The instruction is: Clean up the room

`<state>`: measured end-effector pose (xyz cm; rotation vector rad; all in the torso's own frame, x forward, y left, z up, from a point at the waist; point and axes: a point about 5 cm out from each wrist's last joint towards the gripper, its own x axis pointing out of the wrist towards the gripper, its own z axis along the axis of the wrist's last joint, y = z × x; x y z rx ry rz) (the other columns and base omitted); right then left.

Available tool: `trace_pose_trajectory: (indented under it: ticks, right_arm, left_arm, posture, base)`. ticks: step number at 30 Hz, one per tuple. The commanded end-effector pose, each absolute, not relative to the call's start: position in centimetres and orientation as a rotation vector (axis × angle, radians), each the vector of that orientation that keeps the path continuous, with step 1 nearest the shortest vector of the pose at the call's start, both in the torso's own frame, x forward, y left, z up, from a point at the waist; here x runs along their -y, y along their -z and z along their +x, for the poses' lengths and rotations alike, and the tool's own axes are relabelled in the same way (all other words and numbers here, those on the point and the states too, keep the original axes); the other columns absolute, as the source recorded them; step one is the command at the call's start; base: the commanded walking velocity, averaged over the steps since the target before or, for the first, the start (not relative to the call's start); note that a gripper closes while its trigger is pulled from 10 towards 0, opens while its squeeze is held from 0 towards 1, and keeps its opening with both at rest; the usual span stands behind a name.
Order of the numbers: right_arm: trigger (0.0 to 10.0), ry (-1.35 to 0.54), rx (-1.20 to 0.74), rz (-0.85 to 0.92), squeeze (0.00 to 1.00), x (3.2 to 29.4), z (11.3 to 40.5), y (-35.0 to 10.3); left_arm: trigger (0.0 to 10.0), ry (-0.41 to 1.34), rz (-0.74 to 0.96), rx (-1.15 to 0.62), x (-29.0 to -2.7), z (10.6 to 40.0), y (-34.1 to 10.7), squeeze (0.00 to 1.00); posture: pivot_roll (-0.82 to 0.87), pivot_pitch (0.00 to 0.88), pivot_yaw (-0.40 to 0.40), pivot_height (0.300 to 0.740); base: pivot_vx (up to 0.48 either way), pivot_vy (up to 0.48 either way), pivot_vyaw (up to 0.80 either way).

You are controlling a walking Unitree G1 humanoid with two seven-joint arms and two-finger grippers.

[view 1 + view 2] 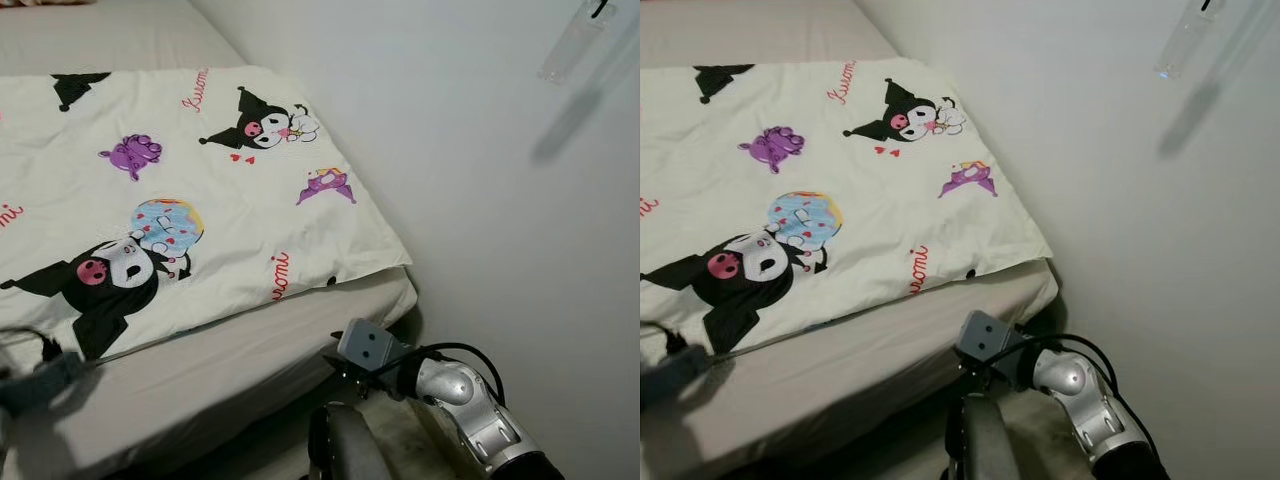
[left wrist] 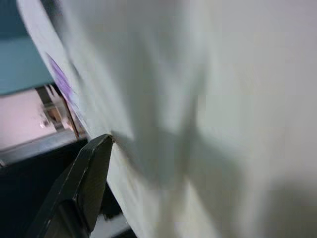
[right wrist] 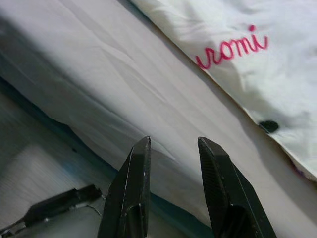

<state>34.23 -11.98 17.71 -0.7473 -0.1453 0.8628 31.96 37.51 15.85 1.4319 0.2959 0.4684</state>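
Observation:
A white quilt [image 1: 200,190] printed with black and purple cartoon figures lies spread flat over a bed with a beige sheet [image 1: 230,360]. My left arm [image 1: 40,378] reaches in blurred at the bed's near edge, by the quilt's hem. In the left wrist view one black finger [image 2: 84,183] shows against white fabric [image 2: 213,119] pressed close to the camera. My right arm [image 1: 455,390] is low by the bed's near corner. My right gripper [image 3: 171,148] is open with nothing between its fingers, facing the mattress side below the quilt corner [image 3: 257,59].
A white wall [image 1: 500,180] runs close along the bed's right side, with a clear object [image 1: 575,40] hanging on it. A narrow strip of floor lies between bed and wall. A dark flat part of my own body with a cable [image 3: 54,206] is above the floor beside the bed.

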Motion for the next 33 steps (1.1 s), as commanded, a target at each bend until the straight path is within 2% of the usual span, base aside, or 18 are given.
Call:
trace_pose_trajectory:
  ticks: [1, 5, 6, 8, 9, 11, 12, 13, 14, 19, 24, 33]
  right_arm:
    - [10.0, -0.855, 0.089, -0.727, 0.0, 13.0, 34.0, -16.7]
    - [10.0, -0.847, 0.082, -0.722, 0.0, 13.1, 34.0, -16.7]
    - [10.0, -0.842, 0.076, -0.717, 0.0, 13.1, 34.0, -16.6]
    - [10.0, -0.839, 0.073, -0.715, 0.0, 13.0, 34.0, -16.5]
    - [10.0, -0.837, 0.07, -0.712, 0.0, 13.0, 34.0, -16.4]
    - [10.0, -0.838, 0.069, -0.713, 0.0, 13.0, 33.9, -16.4]
    - [10.0, -0.841, 0.069, -0.712, 0.0, 12.8, 33.9, -16.3]
    - [10.0, -0.842, 0.069, -0.71, 0.0, 12.7, 33.8, -16.3]
    - [10.0, -0.849, 0.067, -0.708, 0.0, 12.6, 33.8, -16.3]
    - [10.0, -0.863, 0.061, -0.708, 0.0, 12.5, 33.6, -16.1]
    - [10.0, -0.876, 0.054, -0.71, 0.0, 12.4, 33.3, -15.8]
    - [10.0, -0.88, 0.058, -0.703, 0.0, 12.0, 33.1, -15.6]
  left_arm:
    - [10.0, -0.465, 1.467, -0.298, -37.7, 31.8, -15.9, 0.0]
    - [10.0, -0.483, 1.463, -0.251, -37.4, 32.5, -17.1, 0.0]
    - [6.5, -0.491, 1.453, -0.24, -37.3, 32.6, -17.1, 0.0]
    - [6.5, -0.491, 1.449, -0.239, -37.3, 32.5, -17.1, 0.0]
    - [5.1, -0.491, 1.448, -0.24, -37.3, 32.5, -17.0, 0.0]
    - [5.1, -0.484, 1.455, -0.243, -37.3, 32.4, -16.7, 0.0]
    - [8.7, -0.473, 1.466, -0.252, -37.5, 32.1, -16.3, 0.0]
    - [8.7, -0.466, 1.474, -0.258, -37.6, 31.9, -16.1, 0.0]
    - [10.0, -0.451, 1.488, -0.285, -37.9, 31.3, -15.4, 0.0]
    - [10.0, -0.449, 1.505, -0.367, -39.3, 29.6, -14.3, 0.0]
    - [10.0, -0.522, 1.531, -0.501, -42.4, 26.6, -14.0, 0.0]
    - [10.0, -0.51, 1.566, -0.463, -42.2, 27.0, -14.5, 0.0]
  posture:
    - [-0.36, 0.518, -0.199, 0.571]
    - [-0.35, 0.524, -0.192, 0.571]
    - [-0.34, 0.524, -0.187, 0.571]
    - [-0.34, 0.522, -0.186, 0.571]
    - [-0.34, 0.522, -0.186, 0.571]
    - [-0.34, 0.52, -0.179, 0.571]
    - [-0.33, 0.517, -0.177, 0.571]
    - [-0.33, 0.517, -0.177, 0.571]
    - [-0.33, 0.516, -0.175, 0.571]
    - [-0.33, 0.52, -0.173, 0.571]
    - [-0.33, 0.522, -0.173, 0.571]
    - [-0.31, 0.519, -0.16, 0.571]
  base:
    - [0.0, 0.0, 0.0]
    - [0.0, 0.0, 0.0]
    - [0.0, 0.0, 0.0]
    - [0.0, 0.0, 0.0]
    - [0.0, 0.0, 0.0]
    - [0.0, 0.0, 0.0]
    - [0.0, 0.0, 0.0]
    - [0.0, 0.0, 0.0]
    - [0.0, 0.0, 0.0]
    - [0.0, 0.0, 0.0]
    - [0.0, 0.0, 0.0]
    - [0.0, 0.0, 0.0]
